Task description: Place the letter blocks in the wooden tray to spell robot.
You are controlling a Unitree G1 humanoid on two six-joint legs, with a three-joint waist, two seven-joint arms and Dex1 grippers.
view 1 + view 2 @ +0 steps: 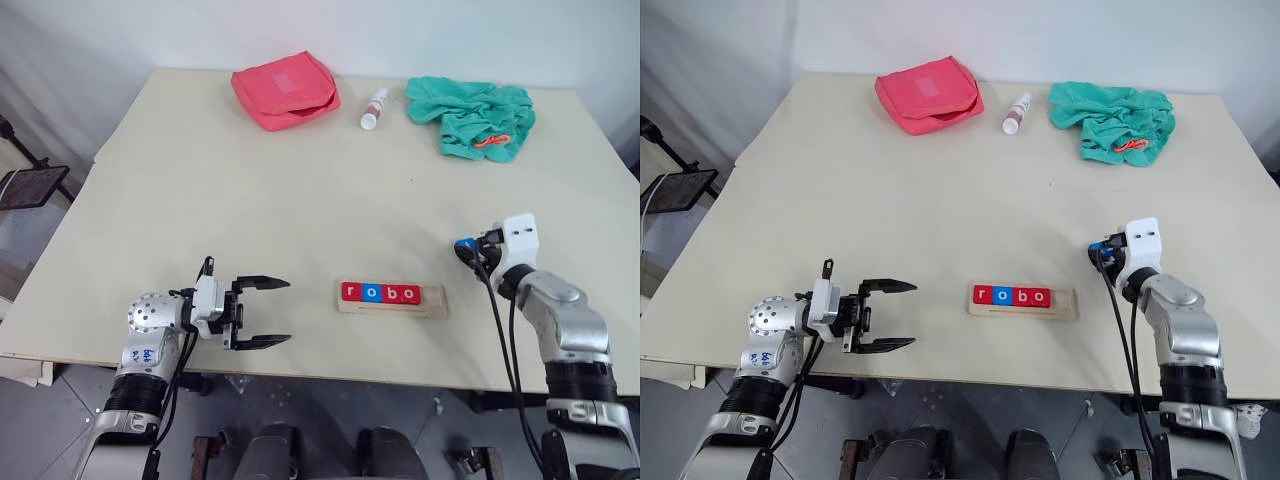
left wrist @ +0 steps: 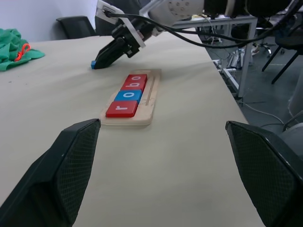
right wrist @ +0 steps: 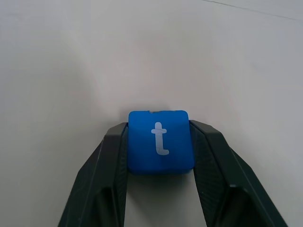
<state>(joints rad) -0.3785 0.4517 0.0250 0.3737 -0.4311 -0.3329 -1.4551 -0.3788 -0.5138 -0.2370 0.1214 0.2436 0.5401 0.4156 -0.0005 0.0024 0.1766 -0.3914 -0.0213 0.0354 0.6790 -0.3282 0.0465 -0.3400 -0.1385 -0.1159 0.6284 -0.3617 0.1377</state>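
- Four letter blocks, reading r, o, b, o, already sit in the wooden tray, filling it from its left end; only the slot at its right end is bare.
- One block is still out: the blue t block lies on the bench to the right of the tray and a little beyond it, well apart from it. The right hand has a finger against each side of it, so I'd call that a grip, though it looks to be resting on the bench, not lifted.
- The left hand hangs wide open and empty, to the left of the tray, near the bench's front edge.
- What might go wrong: the fingers catch the tile by its thin side edges, so it could pivot or slip out on the lift.
- The free slot is tight against the last o; a tilted or off-line drop could leave the t riding on the tray rim or shove the row along.
- The t could also go in rotated, spoiling the word.
- Hard to make out: from the head views the t block is just a blue speck at the fingertips, and whether it is clear of the bench I cannot tell.
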